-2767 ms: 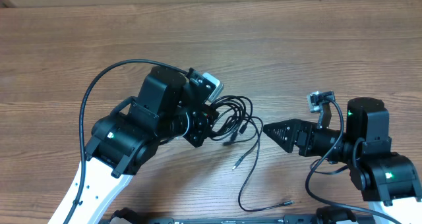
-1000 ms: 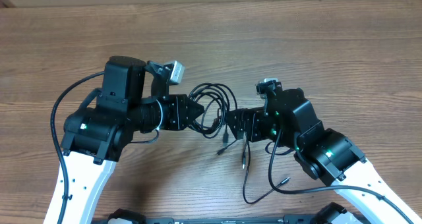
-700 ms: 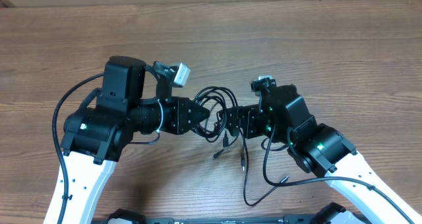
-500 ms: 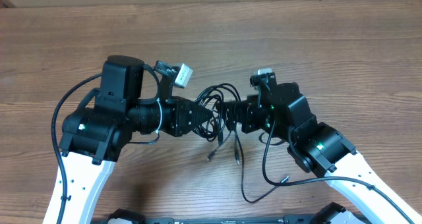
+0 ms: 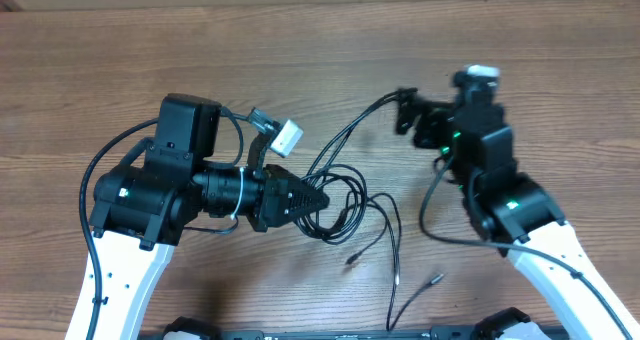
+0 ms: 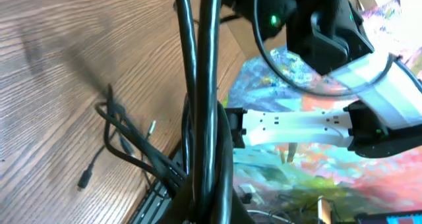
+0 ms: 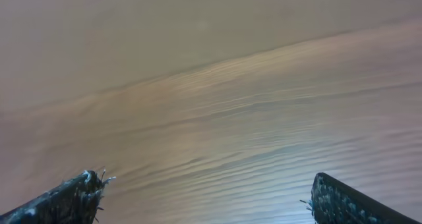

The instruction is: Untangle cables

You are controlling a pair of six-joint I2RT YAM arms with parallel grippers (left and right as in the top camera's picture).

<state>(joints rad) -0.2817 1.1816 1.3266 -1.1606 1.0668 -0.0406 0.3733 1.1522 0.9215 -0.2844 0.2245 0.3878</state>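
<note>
**Operator:** Currently, what surrounds the work area?

**Technician:** A wooden table [image 5: 560, 80]. The left arm's thick supply cable [image 5: 97, 170] loops beside that arm, apart from the cables [image 5: 345, 208]. A white wrist camera [image 5: 288, 135] sits just above the left gripper [image 5: 318, 198] and hides none of the tangle.

**Operator:** Where are the cables?

**Technician:** The tangle lies mid-table, against the left gripper's tip. One strand [image 5: 345, 132] runs up and right to the right gripper [image 5: 403, 111]. Loose plug ends [image 5: 350, 261] trail toward the near edge.

**Operator:** Jaw condition?

**Technician:** Left: clenched on the cables, and the wrist view shows cords running down its middle. Right: spread wide, with its fingertips [image 7: 72, 194] at opposite corners of the wrist view and only table between them. Whether the strand touches that gripper cannot be told.
</note>
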